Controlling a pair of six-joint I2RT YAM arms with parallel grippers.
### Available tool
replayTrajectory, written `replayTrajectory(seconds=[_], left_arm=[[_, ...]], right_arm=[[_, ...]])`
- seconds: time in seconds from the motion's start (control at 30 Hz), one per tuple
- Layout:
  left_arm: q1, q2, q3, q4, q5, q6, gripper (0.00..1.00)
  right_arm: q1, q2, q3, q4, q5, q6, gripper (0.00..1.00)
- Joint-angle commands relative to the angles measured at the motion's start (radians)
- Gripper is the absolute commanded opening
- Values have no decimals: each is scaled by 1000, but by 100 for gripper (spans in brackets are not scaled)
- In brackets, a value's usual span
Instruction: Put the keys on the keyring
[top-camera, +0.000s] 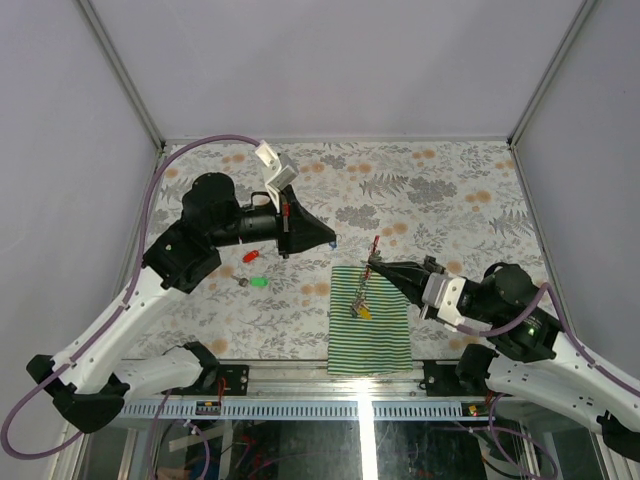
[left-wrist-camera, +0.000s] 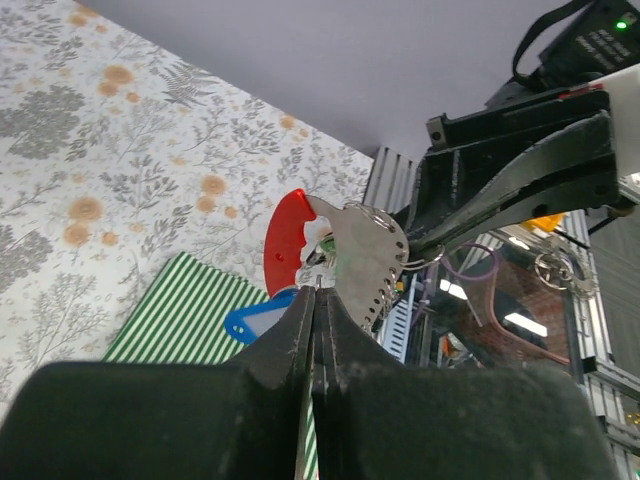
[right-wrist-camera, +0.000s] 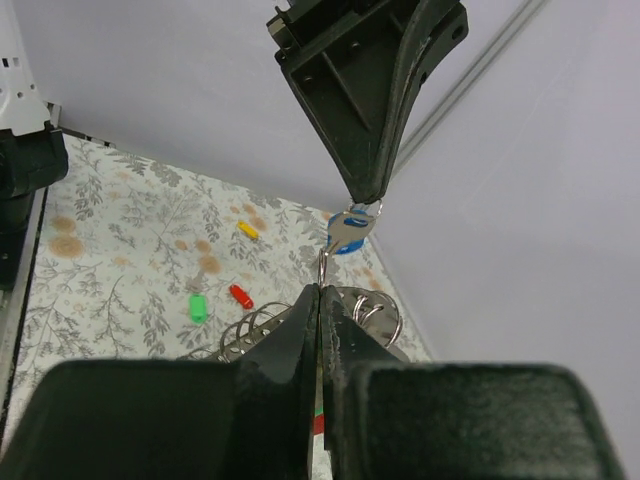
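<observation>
Your left fingers (left-wrist-camera: 312, 310) are pressed fully together and pinch the blue-tagged key (right-wrist-camera: 350, 232) at their tip, so that it hangs just above the tip of your right fingers (right-wrist-camera: 312, 305). Those are also fully closed, and they clamp the keyring (left-wrist-camera: 365, 255) by its grey metal plate, with the curved red piece standing up on the side toward the left arm. The two tips are a few centimetres apart in the air over the far edge of the striped cloth (top-camera: 385, 340), key and keyring with a clear gap between them. So the step in hand looks like threading this blue key onto the ring, and its loop has not caught yet. The next move calls for small, slow work: keep the right hand rigid as the anvil, turn the key's eye in line with the opening, and slide it on before you ease the left grip. Let go early and the key may drop onto the cloth. Further out, a yellow tag (top-camera: 365, 312) shows over the cloth below the ring; whether it hangs from the ring or lies loose is unclear. The red-tagged key (top-camera: 252, 256) and green-tagged key (top-camera: 258, 282) lie near each other on the tabletop (top-camera: 450, 190) beneath the left arm, waiting their turn.
</observation>
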Motion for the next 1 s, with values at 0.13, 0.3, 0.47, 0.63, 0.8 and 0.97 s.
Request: replayTrajectory(seconds=[0.13,0.3,0.47,0.63,0.8,0.97], left_arm=[[-23,-30,38,108,72,-63,0],[-26,-31,38,139,107,-61,0],[-27,-24,48,186,140,-81,0],[-27,-13,58,206,146,-94,0],[-27,10,80,207,107,-109,0],[-28,59,122,210,85,-124,0]], right_arm=[[-1,22,102,124,-76,-108,0],[-1,64,186,74,-69,31,0],[-1,77,213,90,-65,60,0],[-1,109,278,67,-39,139,0],[0,156,401,-79,118,244,0],[-1,207,524,-230,234,335,0]])
